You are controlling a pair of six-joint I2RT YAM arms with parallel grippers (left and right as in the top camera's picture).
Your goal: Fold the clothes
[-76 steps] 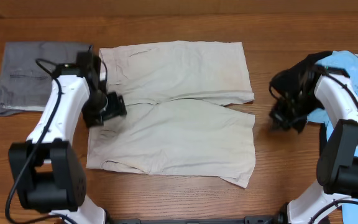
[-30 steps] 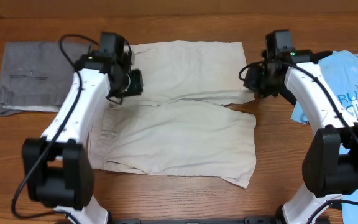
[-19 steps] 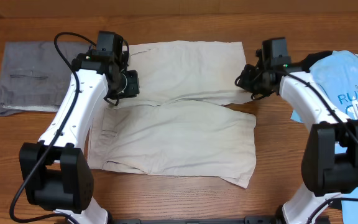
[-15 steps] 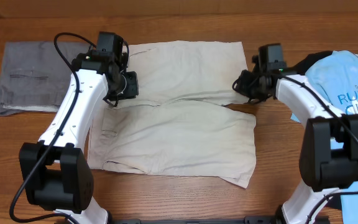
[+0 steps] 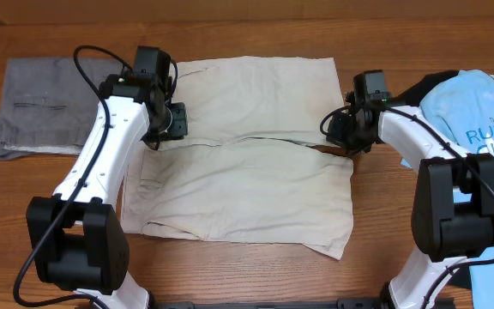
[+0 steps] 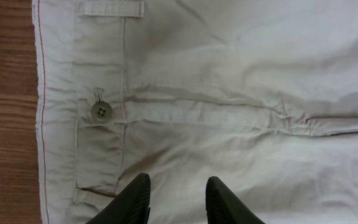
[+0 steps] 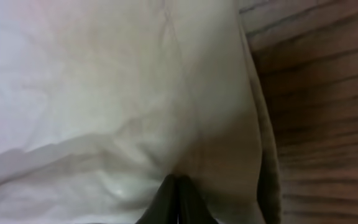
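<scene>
Flat on table [image 5: 230, 275]: trousers [image 5: 247, 172], long axis left-right. Left gripper [image 6: 176, 185] partly open, empty, waistband [image 6: 58, 74] just beyond fingertips. Right gripper [image 7: 178, 186] closed, tips on far-leg hem [image 7: 257, 143]; pinch unconfirmed.

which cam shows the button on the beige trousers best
The left wrist view: the button appears close and sharp, its holes visible, on the trousers. Overhead shows most of the trousers, but the button is too small to pick out. The right wrist view shows only blurred fabric at a leg edge, no button.
</scene>
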